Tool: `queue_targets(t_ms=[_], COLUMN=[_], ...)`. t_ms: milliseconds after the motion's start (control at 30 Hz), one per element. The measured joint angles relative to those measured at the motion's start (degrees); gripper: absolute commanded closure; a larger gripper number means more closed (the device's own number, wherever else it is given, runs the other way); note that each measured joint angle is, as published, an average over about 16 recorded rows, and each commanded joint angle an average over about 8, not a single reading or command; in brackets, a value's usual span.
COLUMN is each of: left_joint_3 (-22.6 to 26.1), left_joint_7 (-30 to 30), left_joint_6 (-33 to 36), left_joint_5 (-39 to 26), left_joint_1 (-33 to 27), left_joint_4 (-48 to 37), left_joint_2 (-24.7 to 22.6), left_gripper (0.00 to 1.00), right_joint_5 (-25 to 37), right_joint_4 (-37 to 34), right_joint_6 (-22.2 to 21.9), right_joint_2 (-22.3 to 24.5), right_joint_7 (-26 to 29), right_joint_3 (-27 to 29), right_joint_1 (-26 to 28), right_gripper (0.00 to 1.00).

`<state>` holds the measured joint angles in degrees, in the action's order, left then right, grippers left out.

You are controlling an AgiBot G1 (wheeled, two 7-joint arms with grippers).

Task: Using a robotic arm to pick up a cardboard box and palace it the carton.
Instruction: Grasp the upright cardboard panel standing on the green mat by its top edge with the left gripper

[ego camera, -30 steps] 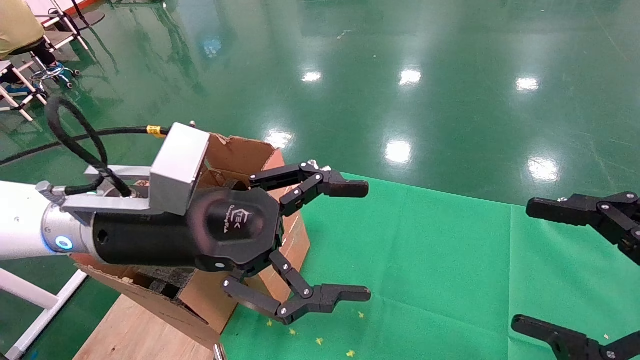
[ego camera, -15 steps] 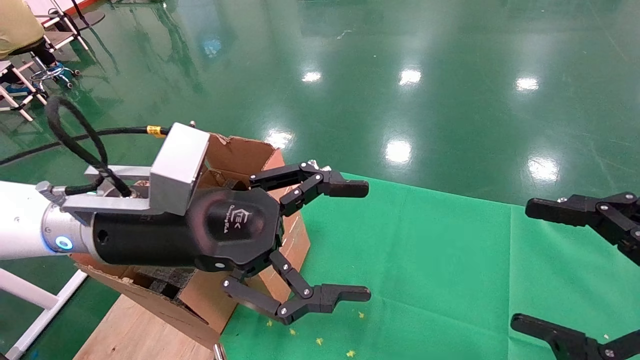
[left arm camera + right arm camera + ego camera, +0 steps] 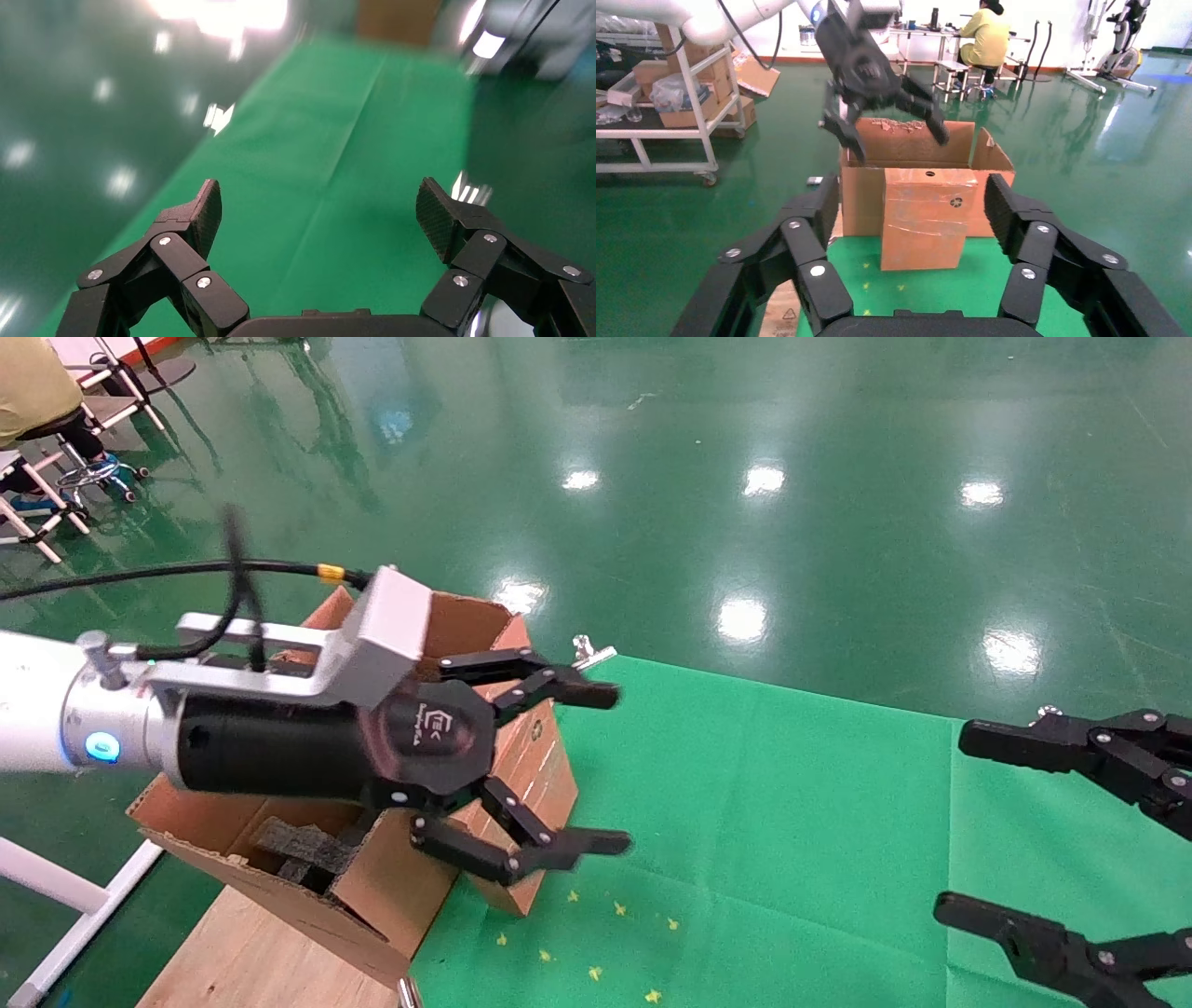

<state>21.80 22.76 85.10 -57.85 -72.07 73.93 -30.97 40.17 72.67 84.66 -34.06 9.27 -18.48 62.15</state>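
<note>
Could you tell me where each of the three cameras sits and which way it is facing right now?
Head view: up on the robot's head, looking down and forward at the green mat and carton; shows the open left hand and the open right hand.
Left wrist view: on the left wrist, facing along the mat; shows only the left hand's fingers.
Right wrist view: on the right wrist, facing the cardboard box standing before the carton, between its own fingers.
Shared: head and right wrist views both show the left hand and carton.
</note>
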Motion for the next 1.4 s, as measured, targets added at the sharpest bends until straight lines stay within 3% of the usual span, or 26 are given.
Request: queue_targets(t_ms=[333, 800, 1133, 1400], left_joint_3=[5.7, 10.1, 17.5, 23.6], left_joint_7=[12.3, 21.9, 33.7, 37.4], left_joint_6=[0.7, 3.2, 5.3, 5.3], left_joint_5=[-14.0, -23.0, -32.3, -34.6], left_joint_1=[-8.8, -14.7, -22.6, -25.9], left_joint_4=[0.3, -1.4, -4.5, -7.9], left_joint_2=[1.1, -0.1, -3.3, -5.0], left_gripper=[0.00, 0.00, 0.00, 0.00], right_joint_5=[0.0, 0.0, 0.0, 0.0], right_joint_4=[0.0, 0.0, 0.0, 0.0], right_joint_6=[0.0, 0.0, 0.0, 0.0], right_joint_2=[0.0, 0.0, 0.0, 0.0], right_joint_7=[0.0, 0.0, 0.0, 0.0], right_joint_3=[0.0, 0.0, 0.0, 0.0], right_joint_1=[0.0, 0.0, 0.0, 0.0], right_gripper=[1.00, 1.00, 1.00, 1.00])
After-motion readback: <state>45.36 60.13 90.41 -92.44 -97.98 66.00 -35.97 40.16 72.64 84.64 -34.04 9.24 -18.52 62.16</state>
